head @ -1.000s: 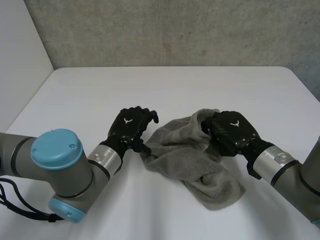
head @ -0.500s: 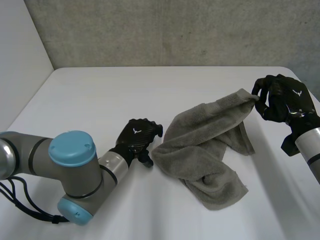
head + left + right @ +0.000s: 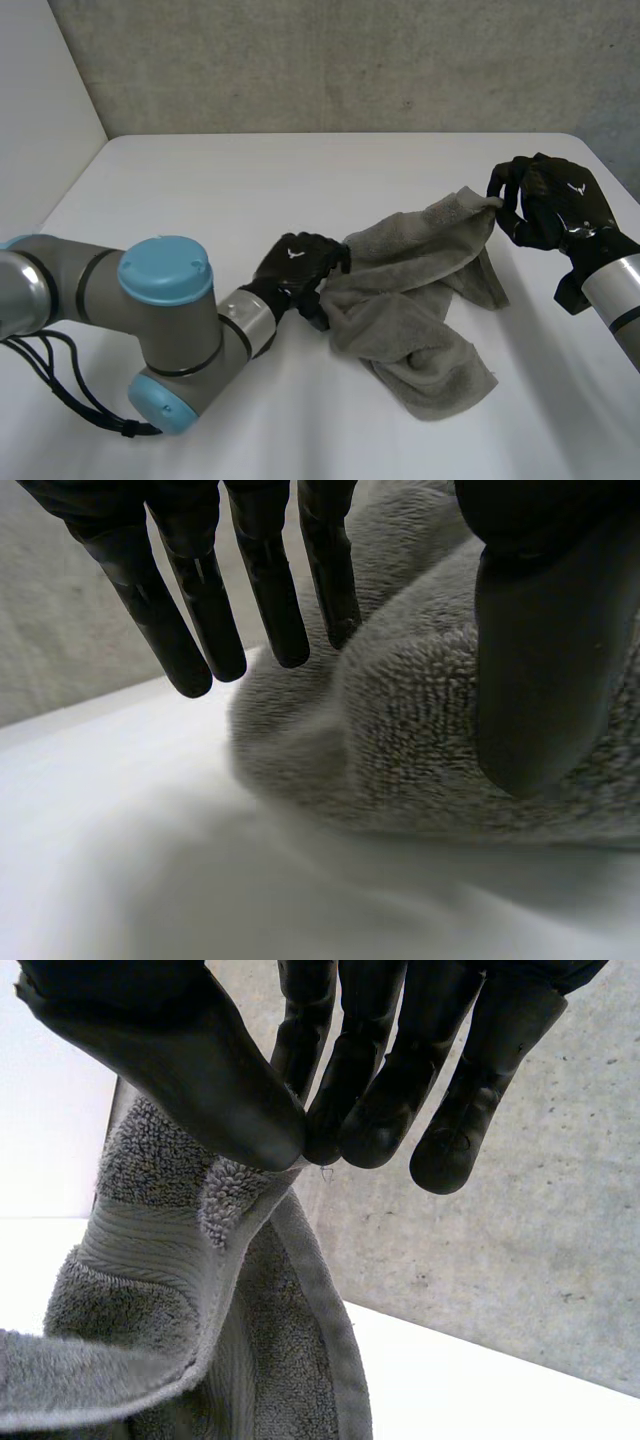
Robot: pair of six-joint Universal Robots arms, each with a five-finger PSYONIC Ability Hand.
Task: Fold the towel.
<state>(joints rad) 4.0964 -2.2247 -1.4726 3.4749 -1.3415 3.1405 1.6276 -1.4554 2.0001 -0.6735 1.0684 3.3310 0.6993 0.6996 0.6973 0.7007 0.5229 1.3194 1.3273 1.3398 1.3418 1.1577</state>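
Since half a second ago, my left robot hand (image 3: pixel 300 265) has slid across the surface (image 3: pixel 230 180) and now meets the left edge of the towel (image 3: pixel 420 300), which has bunched up against it. The right robot hand (image 3: pixel 548 200) has kept its lifted corner and drifted only slightly inward. The towel lies crumpled in the middle of the surface. One strip rises from the heap to that raised corner and another lobe trails toward me. From the left wrist camera I see the fingers (image 3: pixel 270 600) straight and spread over the pile, and the thumb (image 3: pixel 545 660) stands beside a fold of the towel (image 3: pixel 400 750). I read that robot hand as apart, pressing rather than gripping. From the right wrist camera the thumb (image 3: pixel 190 1070) and fingertips (image 3: pixel 350 1110) are clamped together on just the tip of the towel's hem (image 3: pixel 235 1195). That small bite worries me most: any sharp pull could let the corner slide out and drop. The other risk lies with my left side. Because it only pushes, it may shove the cloth into a tighter heap, or the whole towel may drag along once the right arm pulls. The strip between the two hands looks twisted, so folding now would probably trap that twist.
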